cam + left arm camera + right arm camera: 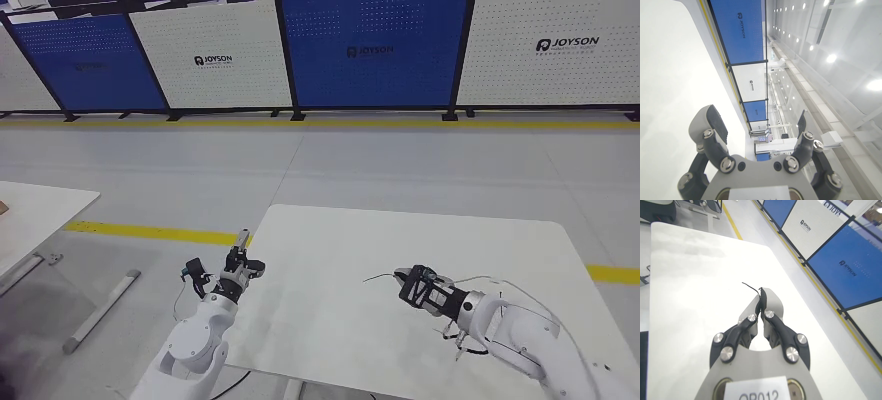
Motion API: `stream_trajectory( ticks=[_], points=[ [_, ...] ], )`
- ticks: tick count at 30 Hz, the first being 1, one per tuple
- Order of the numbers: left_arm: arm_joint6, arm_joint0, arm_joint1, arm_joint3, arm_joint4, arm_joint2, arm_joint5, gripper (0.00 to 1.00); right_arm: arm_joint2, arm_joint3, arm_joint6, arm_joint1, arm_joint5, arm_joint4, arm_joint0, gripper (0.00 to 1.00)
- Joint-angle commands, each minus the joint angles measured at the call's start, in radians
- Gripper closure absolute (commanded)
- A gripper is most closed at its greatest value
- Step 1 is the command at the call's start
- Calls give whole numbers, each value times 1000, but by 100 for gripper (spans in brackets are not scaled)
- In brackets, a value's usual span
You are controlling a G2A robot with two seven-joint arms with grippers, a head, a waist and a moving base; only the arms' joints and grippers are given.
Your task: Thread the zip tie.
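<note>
Right claw (761,295) was clamped on the thin black zip tie (751,288) above the bench (350,300), tail sticking out. Left claw (757,121) sat open and empty at the bench's left edge.

**Zip tie** (750,287), one piece. You have a thin black strand with a slight curve. Its near part is pinched between the closed fingers of the right gripper (760,293). The free end juts out past the fingertips and tapers to a fine tip. In the top view the zip tie (379,276) points from the gripper toward the robot's left, over the middle of the white table (330,320). You cannot tell whether the tip touches the surface. The head is hidden in the grip, so you cannot tell whether any loop is formed.
</note>
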Motion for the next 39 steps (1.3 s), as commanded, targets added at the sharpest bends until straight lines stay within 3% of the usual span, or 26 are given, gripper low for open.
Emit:
stream_trajectory(
  ticks=[1, 17, 21, 25, 31, 39],
  points=[
    [0, 0, 0, 0, 0, 0, 0, 0, 8, 6, -15, -2, 17, -29, -10, 100],
    [0, 0, 0, 0, 0, 0, 0, 0, 12, 3, -21, -3, 21, -46, -12, 100],
    [0, 0, 0, 0, 0, 0, 0, 0, 9, 0, -88, -3, 20, -273, -6, 100],
    [0, 0, 0, 0, 0, 0, 0, 0, 6, 39, -233, -6, -10, -389, 0, 100],
    [0, 0, 0, 0, 0, 0, 0, 0, -88, 134, -353, 4, -10, -389, 109, 100],
    [0, 0, 0, 0, 0, 0, 0, 0, -95, 150, -373, 2, -10, -383, 113, 100]
  ],
)
